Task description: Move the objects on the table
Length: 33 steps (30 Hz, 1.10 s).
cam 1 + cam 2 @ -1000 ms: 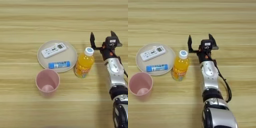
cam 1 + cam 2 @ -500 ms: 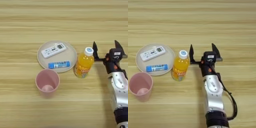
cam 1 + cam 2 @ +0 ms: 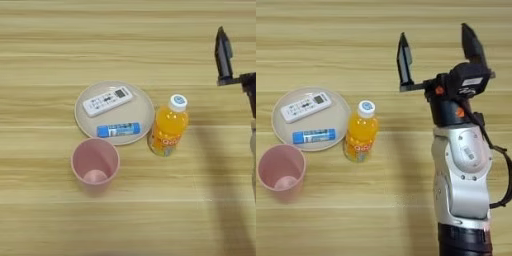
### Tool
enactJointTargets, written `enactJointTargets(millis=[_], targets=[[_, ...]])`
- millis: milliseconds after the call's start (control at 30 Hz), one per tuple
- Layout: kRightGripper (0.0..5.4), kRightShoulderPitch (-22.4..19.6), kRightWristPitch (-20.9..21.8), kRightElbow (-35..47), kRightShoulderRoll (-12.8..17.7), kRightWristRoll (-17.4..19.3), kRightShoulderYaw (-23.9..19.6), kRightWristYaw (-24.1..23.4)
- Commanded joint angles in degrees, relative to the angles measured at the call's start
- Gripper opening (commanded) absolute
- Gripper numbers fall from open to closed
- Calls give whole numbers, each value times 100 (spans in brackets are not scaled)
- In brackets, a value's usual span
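In the left eye view, a round beige plate [image 3: 114, 113] lies on the wooden table [image 3: 60, 45]. A white remote control [image 3: 108, 100] rests on the plate, and a blue tube [image 3: 118, 130] lies on the plate just below it. A pink cup [image 3: 95, 161] stands upright on the table, touching the bottom edge of the plate. A small orange juice bottle [image 3: 169, 126] with a white cap stands just to the right of the plate. At the right edge, only one black finger [image 3: 223, 56] of the robot's hand shows, well apart from the bottle. In the right eye view, the same things sit on the left side: the plate [image 3: 340, 124] with the remote control [image 3: 305, 106] and the blue tube [image 3: 314, 135], the pink cup [image 3: 281, 168] below it, and the juice bottle [image 3: 361, 132] beside it. Here the whole right gripper [image 3: 438, 51] shows on its silver arm [image 3: 462, 170]. Its two black fingers point up and are spread wide apart, and they hold nothing. The gripper is to the right of the bottle and a bit farther up the table, not touching it.
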State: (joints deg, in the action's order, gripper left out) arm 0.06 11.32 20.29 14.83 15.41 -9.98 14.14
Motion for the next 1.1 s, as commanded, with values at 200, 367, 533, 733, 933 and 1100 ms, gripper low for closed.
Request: enactJointTargets(millis=[200,367,533,733,933,1100], targets=[[537,651,-73,469,284,554,108,980],[537,942,279,317,225,216,360,1280],[537,914,365,205,259,287,438,1589],[537,1006,149,-15,371,172,788,2026],[537,983,-135,-390,464,-109,1040,2177],[537,785,-330,-751,416,-173,1021,2112]])
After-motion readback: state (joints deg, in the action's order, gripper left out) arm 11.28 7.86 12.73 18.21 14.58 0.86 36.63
